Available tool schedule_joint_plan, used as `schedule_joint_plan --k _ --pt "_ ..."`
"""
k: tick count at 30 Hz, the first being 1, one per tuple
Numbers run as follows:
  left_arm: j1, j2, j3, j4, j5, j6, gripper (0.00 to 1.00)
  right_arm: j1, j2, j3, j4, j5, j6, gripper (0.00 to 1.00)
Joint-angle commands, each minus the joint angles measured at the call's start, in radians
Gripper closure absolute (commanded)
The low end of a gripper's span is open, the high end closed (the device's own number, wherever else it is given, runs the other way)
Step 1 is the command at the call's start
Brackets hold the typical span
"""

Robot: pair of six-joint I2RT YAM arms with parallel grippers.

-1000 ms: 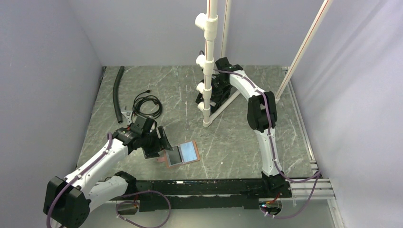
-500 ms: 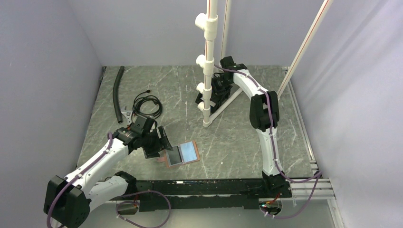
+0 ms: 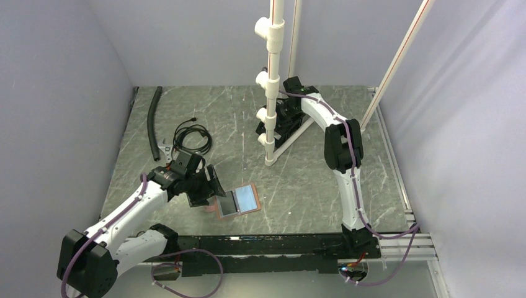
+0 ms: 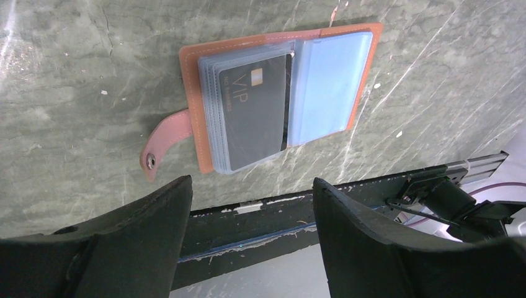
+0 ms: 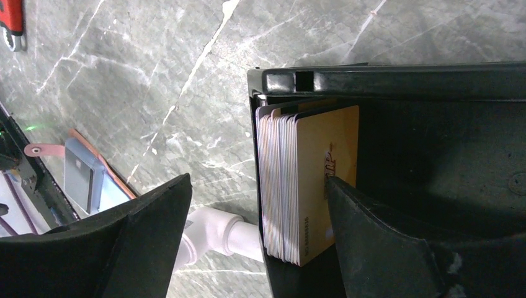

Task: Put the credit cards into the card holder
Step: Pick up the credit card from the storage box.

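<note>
Now cards (image 5: 310, 186) occupy the box (image 5: 384, 81); left end effector (image 4: 251, 186) and right end effector (image 5: 257, 182) gape.

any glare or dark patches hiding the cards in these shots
Left wrist view: a pale sheen on the clear sleeves of the tan leather card holder, but the dark VIP card reads fine. Right wrist view: the black open-topped box is deep in shadow inside; only its stack of tan cards is lit. Top view: even, soft light.
</note>
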Motion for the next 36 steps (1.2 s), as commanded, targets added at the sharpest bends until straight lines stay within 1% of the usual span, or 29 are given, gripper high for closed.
schedule_joint_plan --k 1,2,4,5,8,14,17,20,24,27,30,36 --pt "0.004 0.004 0.01 0.029 0.013 0.021 0.24 0.011 -0.051 -0.002 -0.011 0.023 -0.025 0.17" --pt "0.004 0.003 0.01 0.029 0.014 0.021 0.24 0.014 -0.048 0.003 -0.016 0.025 -0.027 0.18" --pt "0.004 -0.001 0.009 0.028 0.014 0.021 0.24 0.016 -0.039 0.017 -0.027 0.021 -0.031 0.22" --pt "0.004 -0.003 0.009 0.027 0.014 0.021 0.24 0.017 -0.036 0.027 -0.034 0.016 -0.033 0.26" --pt "0.004 -0.008 0.011 0.02 0.01 0.021 0.24 0.016 -0.043 0.037 -0.036 0.011 -0.03 0.34" --pt "0.004 -0.01 0.01 0.018 0.01 0.021 0.23 0.002 -0.083 0.029 -0.015 -0.046 -0.019 0.49" --pt "0.004 -0.009 0.009 0.022 0.014 0.022 0.23 -0.007 -0.083 0.032 -0.022 -0.057 -0.022 0.57" --pt "0.004 -0.007 0.011 0.023 0.014 0.024 0.24 -0.011 -0.083 0.029 -0.024 -0.059 -0.023 0.68" --pt "0.004 -0.006 0.011 0.022 0.014 0.025 0.24 -0.011 -0.085 0.023 -0.015 -0.06 -0.021 0.78" --pt "0.004 -0.008 0.01 0.02 0.013 0.025 0.23 -0.011 -0.091 0.016 -0.003 -0.047 -0.018 0.84" --pt "0.004 -0.007 0.009 0.023 0.013 0.025 0.23 -0.011 -0.098 0.014 0.004 -0.027 -0.015 0.87" --pt "0.004 0.0 0.017 0.025 0.016 0.027 0.24 -0.011 -0.134 0.018 0.03 0.014 0.001 0.98"
